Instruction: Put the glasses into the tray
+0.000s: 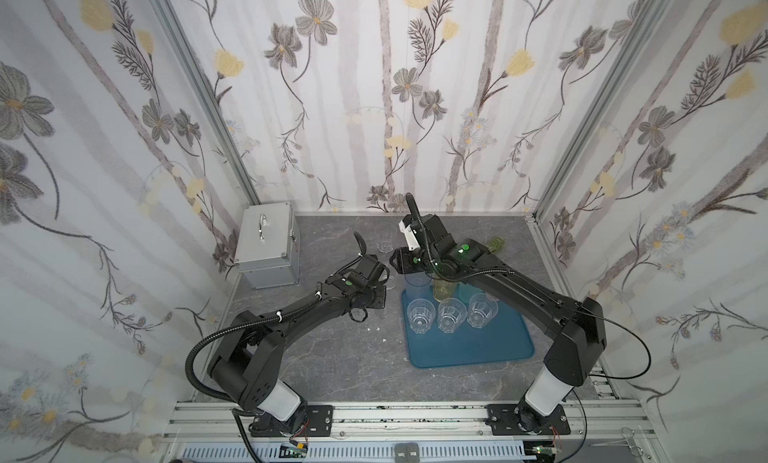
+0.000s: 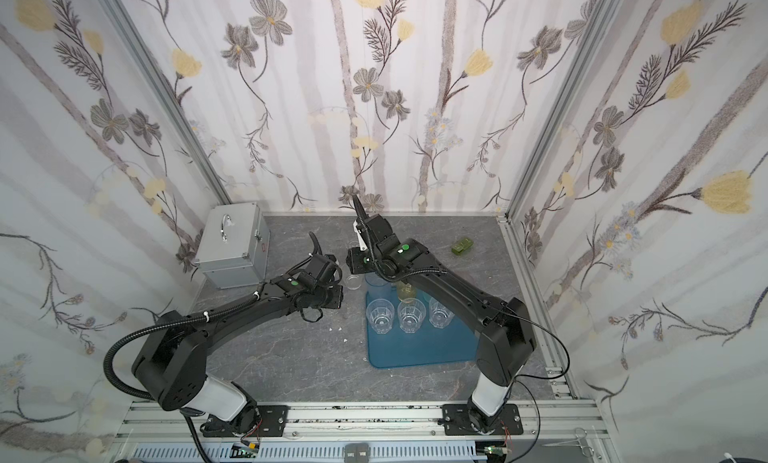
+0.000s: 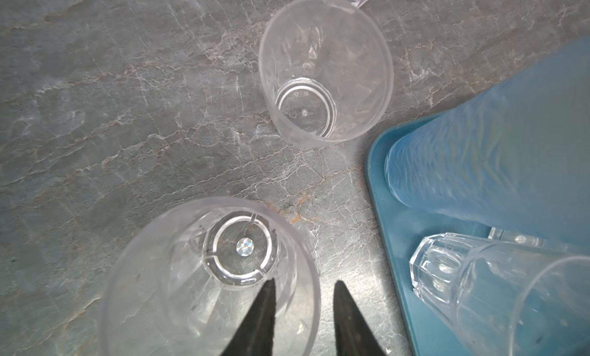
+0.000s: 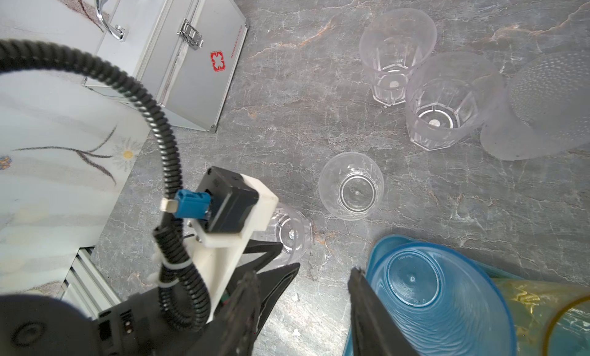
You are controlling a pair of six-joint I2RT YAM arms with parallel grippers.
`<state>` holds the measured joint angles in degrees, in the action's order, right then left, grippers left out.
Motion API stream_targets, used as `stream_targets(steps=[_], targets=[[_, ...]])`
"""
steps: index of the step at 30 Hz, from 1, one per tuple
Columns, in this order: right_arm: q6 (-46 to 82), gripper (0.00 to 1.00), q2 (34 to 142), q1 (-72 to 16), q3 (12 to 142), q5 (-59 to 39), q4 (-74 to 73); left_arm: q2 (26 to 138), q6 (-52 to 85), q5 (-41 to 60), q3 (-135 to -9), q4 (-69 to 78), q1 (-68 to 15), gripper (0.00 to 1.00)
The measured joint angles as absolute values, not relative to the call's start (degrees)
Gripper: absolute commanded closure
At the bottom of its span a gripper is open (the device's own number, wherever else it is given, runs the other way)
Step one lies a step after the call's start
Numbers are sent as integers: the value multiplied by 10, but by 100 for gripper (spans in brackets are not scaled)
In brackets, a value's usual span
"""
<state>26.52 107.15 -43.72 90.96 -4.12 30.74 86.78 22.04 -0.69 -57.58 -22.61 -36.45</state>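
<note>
**Left claw (image 3: 305, 281) spread over a clear glass (image 3: 191, 274) beside the tray (image 3: 396, 236)**

We have the left claw with its jaws apart. One finger (image 3: 263, 316) is down inside the short clear glass and the other is outside the rim. The wall sits between them, not pinched. That glass stands upright on the grey table (image 3: 111, 115), just off the tray's corner.

The right claw (image 4: 301, 271) is spread too, with bare table between its fingers. One fingertip is hard against the outside of the tall blue tumbler (image 4: 431, 306).

In both top views the two claws meet just below centre frame, at the tray's upper left corner. The tray itself lies right of centre, low in the frame. We count five glasses on its upper half. The blue tumbler and a yellow tumbler (image 1: 442, 289) stand at the back edge, half under the right arm (image 1: 519, 290). Three clear faceted glasses (image 1: 451, 313) stand in a row below them.

Off the tray, the right wrist view gives us four more on the table: a round-sided glass (image 4: 351, 185), two faceted glasses (image 4: 443, 105) close together, and a frosted dimpled tumbler (image 4: 542, 108). The silver case (image 1: 266, 245) sits left of centre.
</note>
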Motion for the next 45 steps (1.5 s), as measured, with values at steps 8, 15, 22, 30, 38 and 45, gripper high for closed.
stream_targets(steps=[8, 15, 22, 30, 38, 45], targets=[[267, 54, 1062, -435, 911, -35, 309, 779, 224, -21, -585, -227, -363, 42], [285, 54, 1082, -455, 915, -52, 298, 708, 208, -77, -560, -226, -288, 31], [284, 55, 1140, -496, 926, -46, 299, 628, 228, -125, -471, -172, -229, 22], [279, 66, 1208, -524, 955, -10, 323, 556, 295, -139, -368, -105, -221, 19], [267, 74, 1254, -528, 983, 29, 342, 550, 317, -132, -345, -84, -221, 19], [263, 80, 1280, -529, 1001, 43, 355, 554, 319, -124, -344, -71, -221, 19]])
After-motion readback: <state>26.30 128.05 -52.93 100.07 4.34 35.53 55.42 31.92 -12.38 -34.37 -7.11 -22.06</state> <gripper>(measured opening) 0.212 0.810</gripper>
